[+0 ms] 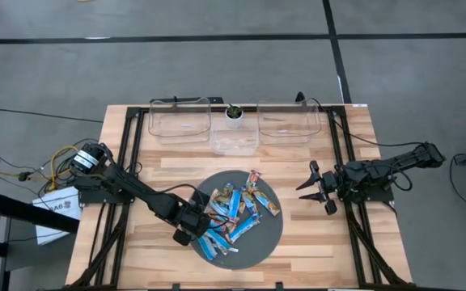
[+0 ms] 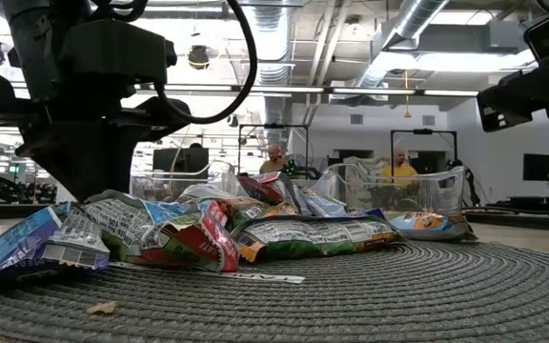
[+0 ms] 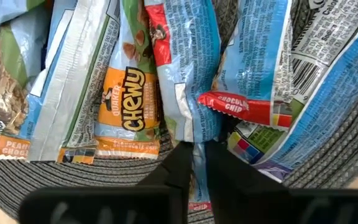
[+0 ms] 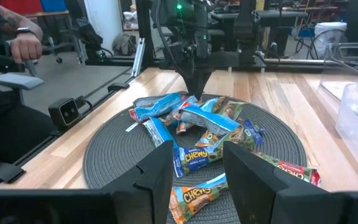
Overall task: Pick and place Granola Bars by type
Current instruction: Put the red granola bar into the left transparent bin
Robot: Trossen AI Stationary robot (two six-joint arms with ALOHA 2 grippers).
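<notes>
Several granola bars (image 1: pixel 237 212) lie heaped on a round grey woven mat (image 1: pixel 267 236): blue ones, blue-and-white ones, and an orange one (image 3: pixel 128 106). My left gripper (image 1: pixel 191 233) stands over the pile's near-left side, pointing steeply down, shut on a blue bar (image 3: pixel 185 74). In the right wrist view it (image 4: pixel 195 93) shows at the far side of the pile. My right gripper (image 1: pixel 318 187) waits open to the right of the mat, holding nothing. My left gripper pinches the near end of the blue bar's wrapper (image 3: pixel 197 138) between its two fingers (image 3: pixel 178 163). The fingers come from above, slanting down, in line with the bar's length. The bar lies on the pile among the others.
Three clear plastic bins (image 1: pixel 180 120), (image 1: pixel 235 139), (image 1: pixel 288 120) stand along the table's far edge, with a small green-topped object (image 1: pixel 234 112) between them. Bare wooden table (image 1: pixel 176 174) surrounds the mat. A person's hand (image 4: pixel 27 45) shows beyond the table.
</notes>
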